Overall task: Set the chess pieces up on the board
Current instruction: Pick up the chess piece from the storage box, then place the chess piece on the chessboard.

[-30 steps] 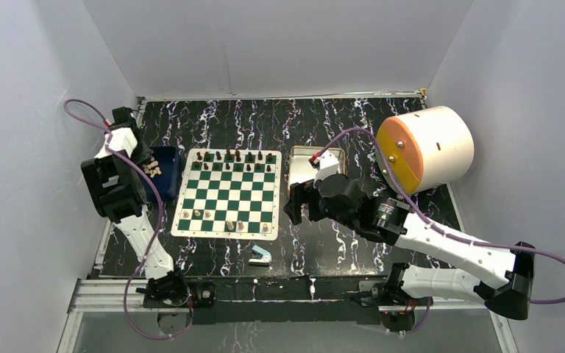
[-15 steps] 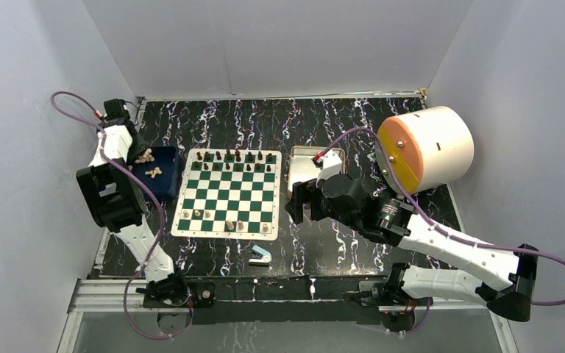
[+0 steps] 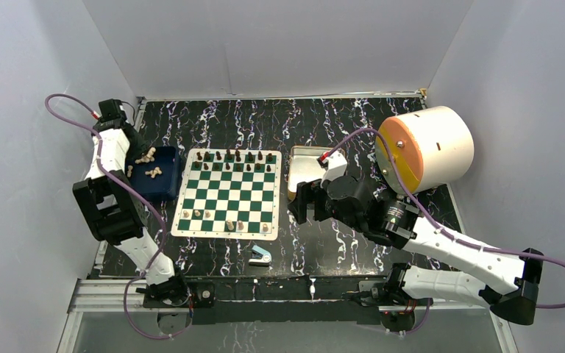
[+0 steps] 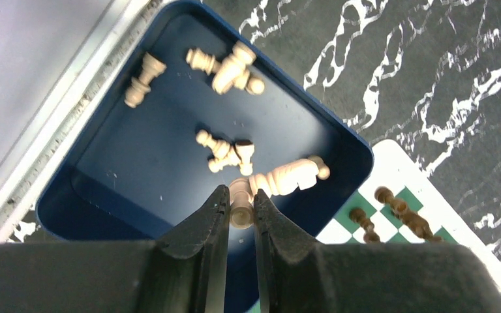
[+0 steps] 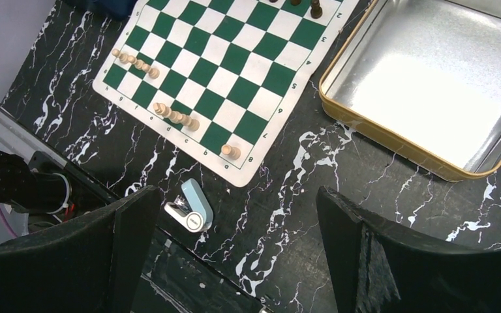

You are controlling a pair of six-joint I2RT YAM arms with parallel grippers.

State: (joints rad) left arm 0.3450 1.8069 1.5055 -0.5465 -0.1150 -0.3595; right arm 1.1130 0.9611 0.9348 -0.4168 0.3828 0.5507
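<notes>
The board (image 3: 228,193) lies at the table's middle, with dark pieces (image 3: 232,156) along its far rows and several pale pieces (image 3: 229,224) near its front edge. More pale pieces (image 4: 231,65) lie loose in the dark blue tray (image 4: 137,163) left of the board. My left gripper (image 4: 240,195) hangs over the tray, shut on one pale piece (image 4: 241,212) held above the tray floor. My right gripper (image 5: 235,222) is open and empty above the dark table right of the board's front corner (image 5: 235,169).
A blue-and-white stapler-like object (image 5: 190,206) lies just in front of the board. An empty silver tin (image 5: 430,85) stands right of the board. A big white cylinder with an orange face (image 3: 427,147) sits at the far right. Walls enclose the table.
My left arm has risen over the blue tray. My right arm has stayed nearly still.
</notes>
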